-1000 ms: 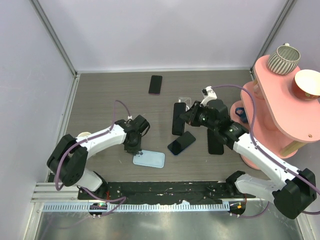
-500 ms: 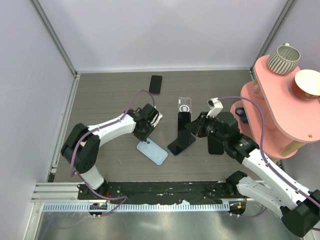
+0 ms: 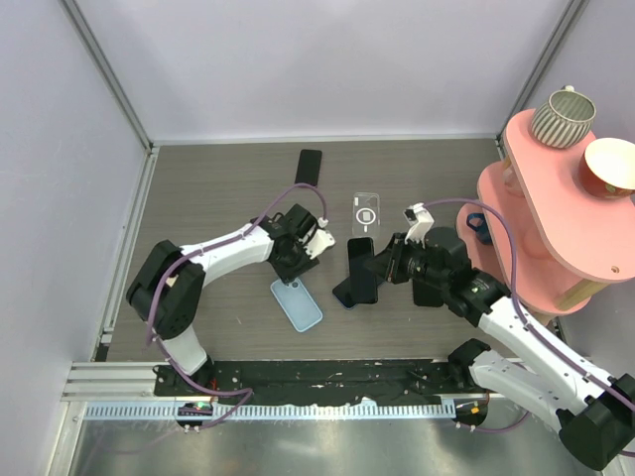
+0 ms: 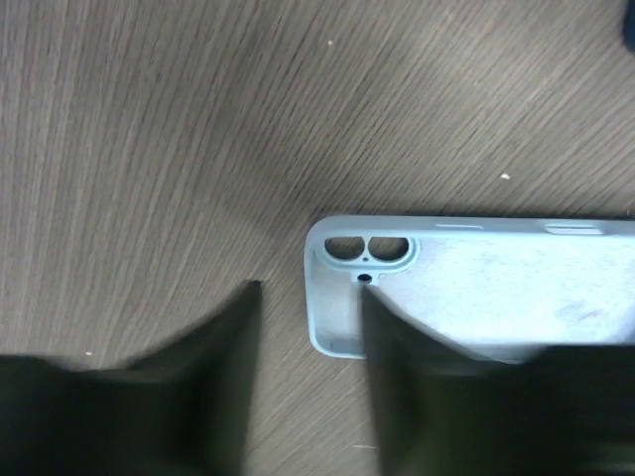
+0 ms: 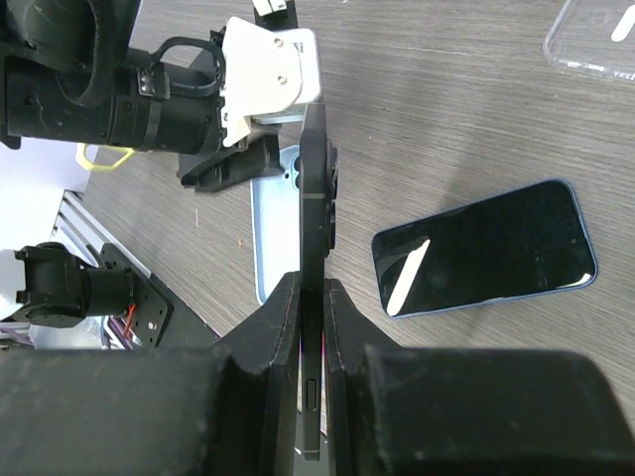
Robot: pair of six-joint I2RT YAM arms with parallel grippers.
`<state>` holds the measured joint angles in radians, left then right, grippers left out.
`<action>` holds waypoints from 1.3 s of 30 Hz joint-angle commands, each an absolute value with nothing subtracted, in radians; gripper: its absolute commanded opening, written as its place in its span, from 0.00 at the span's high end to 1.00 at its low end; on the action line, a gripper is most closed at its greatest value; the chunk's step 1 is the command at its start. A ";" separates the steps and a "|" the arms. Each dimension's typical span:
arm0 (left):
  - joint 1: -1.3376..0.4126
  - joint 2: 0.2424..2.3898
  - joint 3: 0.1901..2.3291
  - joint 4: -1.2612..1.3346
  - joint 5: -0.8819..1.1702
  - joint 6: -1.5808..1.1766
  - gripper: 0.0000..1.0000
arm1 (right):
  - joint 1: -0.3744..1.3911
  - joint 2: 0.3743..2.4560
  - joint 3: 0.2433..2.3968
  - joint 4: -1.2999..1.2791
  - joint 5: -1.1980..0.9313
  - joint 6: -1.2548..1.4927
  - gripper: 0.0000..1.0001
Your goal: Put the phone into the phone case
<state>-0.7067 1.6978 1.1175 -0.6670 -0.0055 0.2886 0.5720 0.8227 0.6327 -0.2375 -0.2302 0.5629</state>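
Seating step: best done by laying phone (image 5: 316,198) flat, screen up, squared over case (image 3: 366,211); one end tucked in first, then pressed down evenly.
Right gripper (image 5: 313,288): pinched tight on phone's lower part; held it nearly flat above table.
Phone: lay between those jaws, clamped on both faces.
Case: lay flat farther back, untouched, near but clear of jaws.
Left gripper (image 4: 308,327): jaws parted slightly, gripped nothing; hovered at corner of blue case.
Risk: probably slipped grip on tilting.
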 commanded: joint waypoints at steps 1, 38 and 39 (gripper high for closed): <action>-0.710 1.688 1.166 -0.698 0.009 0.301 0.07 | 0.575 0.824 0.649 -0.198 -0.258 0.578 0.98; -0.514 1.049 0.865 -0.610 0.054 -0.612 0.24 | 0.735 1.534 0.934 0.121 -0.604 0.551 0.95; -0.514 1.055 0.858 -0.626 0.029 -0.621 0.24 | 0.742 1.577 0.942 0.121 -0.607 0.546 0.95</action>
